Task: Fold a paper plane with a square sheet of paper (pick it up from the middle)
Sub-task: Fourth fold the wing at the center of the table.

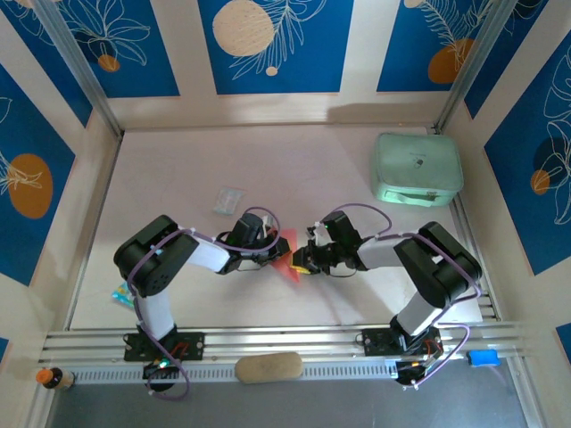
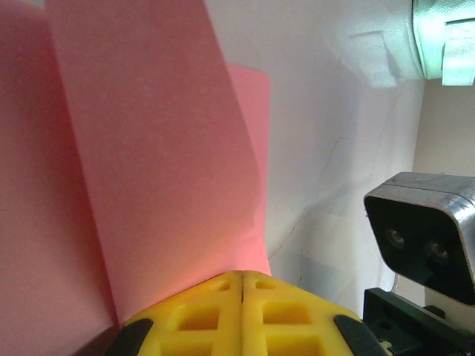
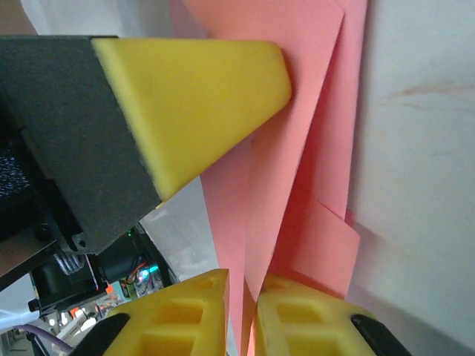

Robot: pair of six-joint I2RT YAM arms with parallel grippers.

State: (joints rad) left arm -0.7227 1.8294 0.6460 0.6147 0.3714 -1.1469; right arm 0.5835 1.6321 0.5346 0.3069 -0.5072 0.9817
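Left of mint-green case [image 1: 417, 168]: right gripper [image 3: 243, 285] pinches square sheet of paper [image 3: 297, 111]; left gripper [image 2: 243, 276] pressed together, hold unclear. Align edges before you press crease.

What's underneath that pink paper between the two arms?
Pale table surrounds the pink paper, so probably bare tabletop. The spot directly beneath is hidden by the folded sheet itself and by the left gripper and right gripper pinching it.

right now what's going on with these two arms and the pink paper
Two robot arms are folding a salmon-pink paper at the centre of the table. The paper already has angled folds. The right end effector pinches its edge, while the left end effector is shut, its tip against the paper.
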